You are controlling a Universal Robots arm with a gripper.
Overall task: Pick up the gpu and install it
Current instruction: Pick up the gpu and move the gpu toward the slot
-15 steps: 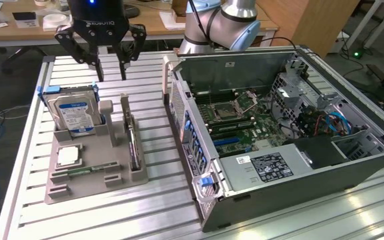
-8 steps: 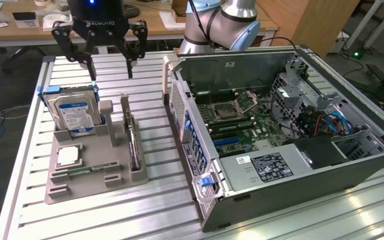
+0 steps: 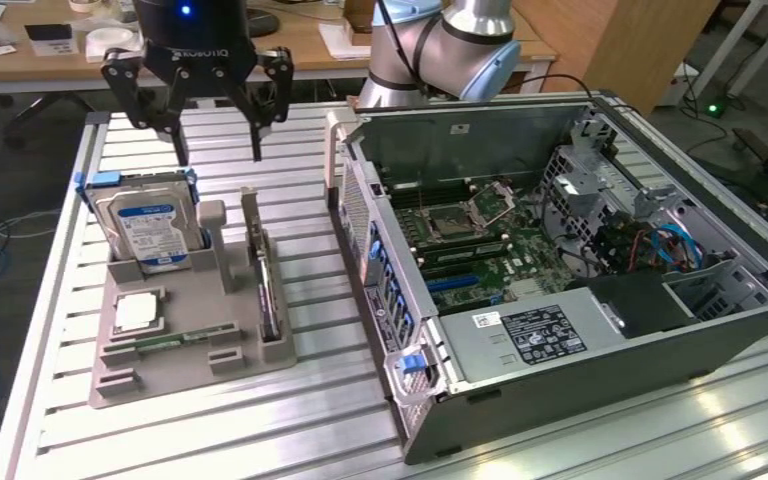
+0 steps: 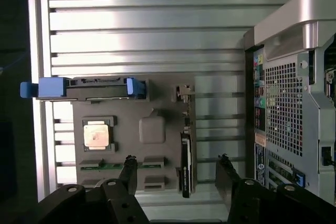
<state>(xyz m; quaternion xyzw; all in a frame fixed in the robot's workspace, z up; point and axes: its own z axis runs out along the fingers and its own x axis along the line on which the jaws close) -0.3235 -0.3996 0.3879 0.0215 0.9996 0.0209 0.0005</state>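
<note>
The gpu [image 3: 264, 292] stands on its edge in a slot along the side of the grey parts holder [image 3: 184, 372] that faces the case. In the wrist view the gpu [image 4: 186, 162] shows as a thin dark card seen from its edge. My gripper [image 3: 219, 153] hangs open well above the back of the holder, holding nothing. Its two black fingers [image 4: 129, 167] straddle the holder's edge on the case side, and the gpu lies between them, nearer one finger than the other [image 4: 176, 160].
The open computer case [image 3: 558, 250] lies to the exterior view's right with its motherboard [image 3: 491, 240] exposed. The holder also carries a hard drive with blue rails [image 3: 151, 230], a processor [image 3: 137, 312] and a memory stick [image 3: 177, 340]. A slatted metal table [image 3: 304, 420] lies under everything.
</note>
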